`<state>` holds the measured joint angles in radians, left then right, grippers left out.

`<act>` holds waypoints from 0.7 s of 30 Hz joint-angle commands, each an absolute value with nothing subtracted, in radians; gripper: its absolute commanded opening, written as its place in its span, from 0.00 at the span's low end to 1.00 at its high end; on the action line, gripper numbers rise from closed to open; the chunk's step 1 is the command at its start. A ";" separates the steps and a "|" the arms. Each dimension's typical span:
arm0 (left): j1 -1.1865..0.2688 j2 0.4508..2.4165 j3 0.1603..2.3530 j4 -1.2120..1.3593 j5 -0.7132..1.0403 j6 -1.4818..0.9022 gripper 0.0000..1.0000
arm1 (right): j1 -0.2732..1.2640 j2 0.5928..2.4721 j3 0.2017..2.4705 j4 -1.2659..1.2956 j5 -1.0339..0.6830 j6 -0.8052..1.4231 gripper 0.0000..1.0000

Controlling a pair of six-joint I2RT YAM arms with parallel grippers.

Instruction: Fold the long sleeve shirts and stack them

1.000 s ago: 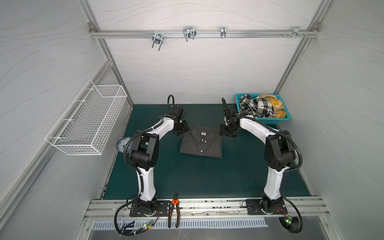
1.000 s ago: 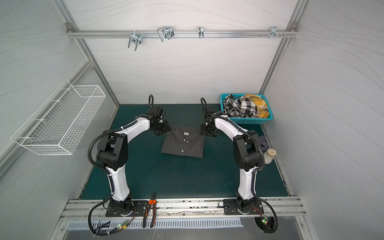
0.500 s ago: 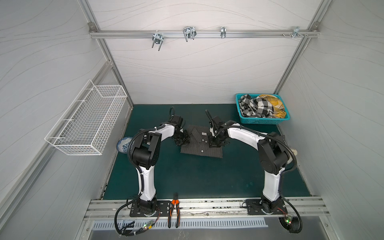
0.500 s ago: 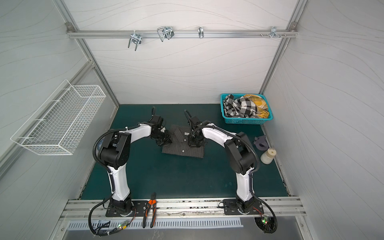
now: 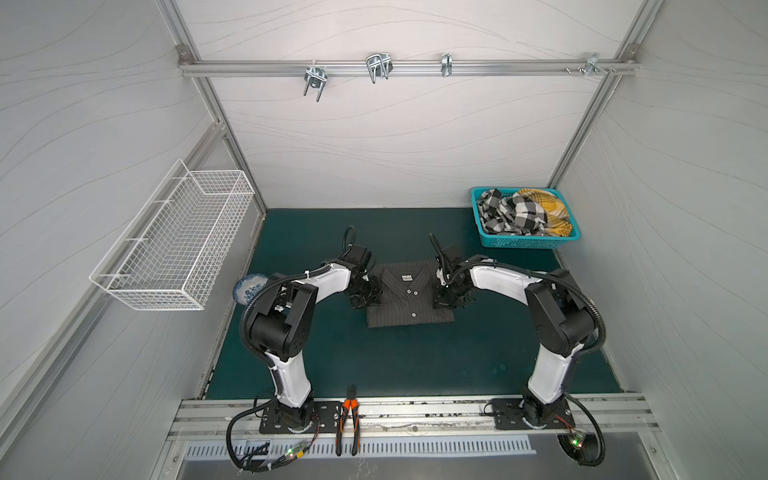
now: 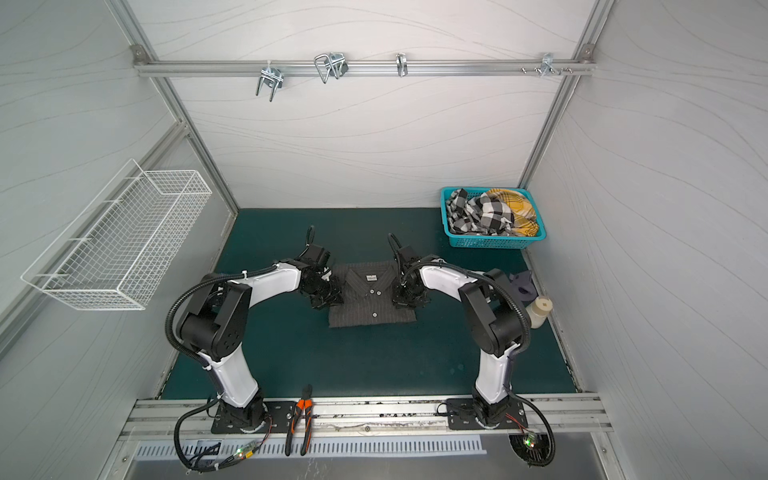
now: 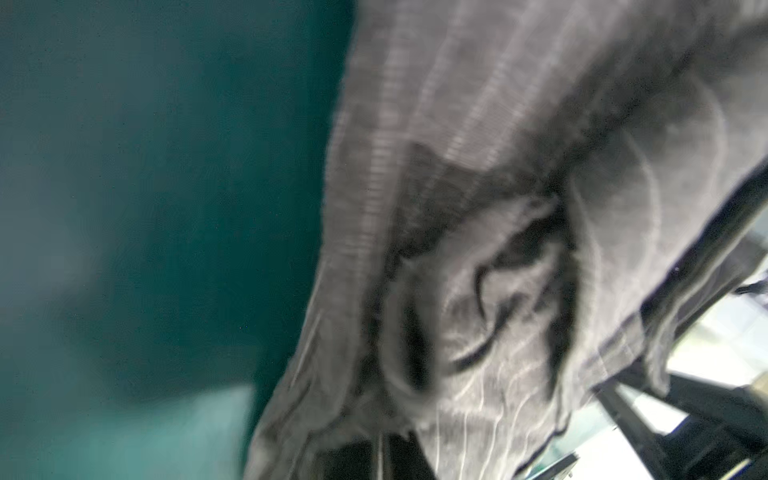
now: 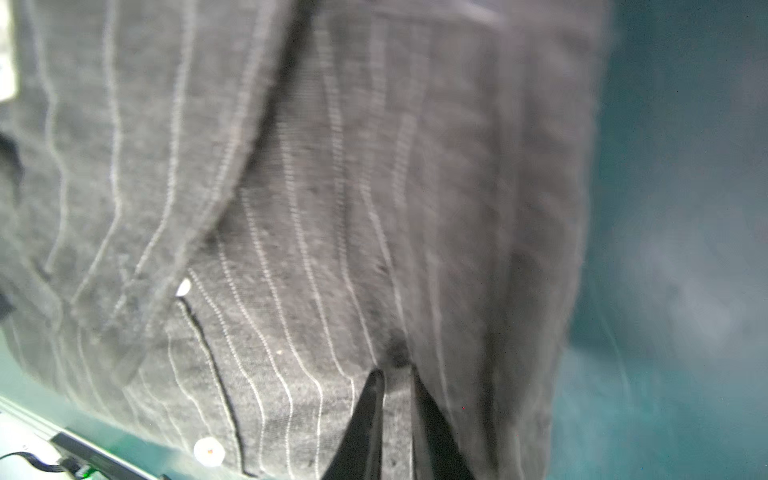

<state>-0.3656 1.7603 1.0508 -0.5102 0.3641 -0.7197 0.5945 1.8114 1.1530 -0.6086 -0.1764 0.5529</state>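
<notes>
- Left gripper (image 5: pixel 370 299), nearly closed, pinches the left edge of the folded charcoal pinstriped cloth shirt (image 5: pixel 409 311).
- Right gripper (image 5: pixel 441 301) likewise pinches its right edge, probably to lift it level.

The shirt (image 5: pixel 409 309) is matt, woven cloth; the worktop (image 5: pixel 395 365) beneath it smooth and matt; the basket (image 5: pixel 525 242) beyond it plastic.

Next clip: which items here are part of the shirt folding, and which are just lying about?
Job: pinstriped shirt on the mat, pinched at its sides by the left gripper and right gripper.
Lying about: teal basket of checked clothes (possibly next), wire basket, patterned plate, pliers, cream roll.
</notes>
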 commanded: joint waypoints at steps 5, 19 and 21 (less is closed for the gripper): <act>-0.370 1.603 1.121 -0.608 0.323 -0.717 0.23 | 0.624 1.659 1.202 -0.725 -0.188 0.560 0.28; -0.342 1.861 1.237 -0.463 0.442 -0.734 0.03 | 0.639 1.931 1.470 -0.713 -0.314 0.508 0.20; -0.315 1.890 1.222 -0.434 0.454 -0.738 0.02 | 0.638 1.980 1.480 -0.707 -0.319 0.500 0.16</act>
